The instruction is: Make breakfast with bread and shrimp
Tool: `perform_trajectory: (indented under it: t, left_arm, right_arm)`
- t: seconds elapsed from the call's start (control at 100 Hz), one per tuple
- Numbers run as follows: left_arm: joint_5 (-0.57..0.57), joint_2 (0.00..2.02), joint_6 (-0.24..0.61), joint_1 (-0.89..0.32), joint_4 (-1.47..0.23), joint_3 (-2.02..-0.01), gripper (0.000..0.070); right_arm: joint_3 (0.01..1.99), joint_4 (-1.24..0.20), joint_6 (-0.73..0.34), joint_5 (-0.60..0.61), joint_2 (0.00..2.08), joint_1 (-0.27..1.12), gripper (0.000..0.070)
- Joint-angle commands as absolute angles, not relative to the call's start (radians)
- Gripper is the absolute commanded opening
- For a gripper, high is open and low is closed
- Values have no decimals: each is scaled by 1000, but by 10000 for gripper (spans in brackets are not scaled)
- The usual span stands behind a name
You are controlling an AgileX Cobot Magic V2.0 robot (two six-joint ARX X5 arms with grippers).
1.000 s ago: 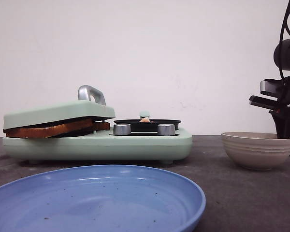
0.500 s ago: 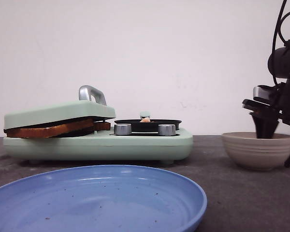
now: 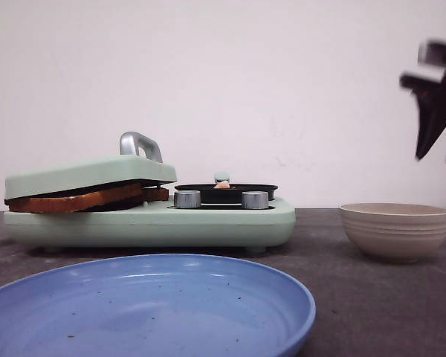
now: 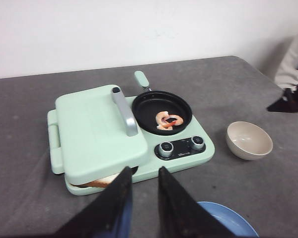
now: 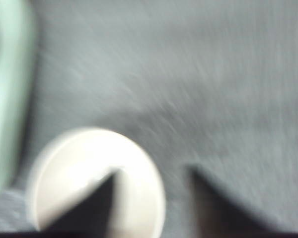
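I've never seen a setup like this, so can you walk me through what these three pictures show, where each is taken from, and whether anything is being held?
This is a two-armed robot at a grey table. One picture looks forward from the robot, low over the table; the other two come from cameras on each wrist.

On the table stands a mint-green breakfast maker. The bread sits under its closed lid, and the shrimp lie in its small black pan. Beside it is a beige bowl, which looks empty, and nearest the front camera a blue plate.

The dark prongs in the wrist pictures are gripper fingers. The left gripper is open and holds nothing. The right gripper, blurred by motion, is open above the bowl, apparently empty.
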State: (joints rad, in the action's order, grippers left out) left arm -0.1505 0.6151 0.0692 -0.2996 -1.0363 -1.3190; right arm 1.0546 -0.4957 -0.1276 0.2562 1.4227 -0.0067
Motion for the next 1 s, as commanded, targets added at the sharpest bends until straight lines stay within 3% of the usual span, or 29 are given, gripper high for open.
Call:
perform_trajectory:
  t: [0.0, 0.24, 0.46, 0.7, 0.84, 0.99]
  left_arm:
    - [-127, 618, 73, -303, -1020, -1332, 0]
    - [-49, 618, 75, -302, -970, -1300, 0]
    - [-49, 618, 102, -302, -860, -1174, 0]
    - [-51, 628, 204, -302, -826, -1090, 0]
    - [-52, 616, 321, -302, -834, -1092, 0]
    - [-52, 613, 329, -302, -833, -1092, 0]
  right_arm:
    - [953, -409, -116, 236, 1347, 9, 6]
    - [527, -105, -102, 260, 884, 47, 6]
    - [400, -90, -121, 246, 527, 78, 6]
    - [400, -81, -127, 209, 381, 77, 6]
    - [400, -75, -130, 210, 346, 77, 6]
    - [400, -57, -130, 209, 335, 77, 6]
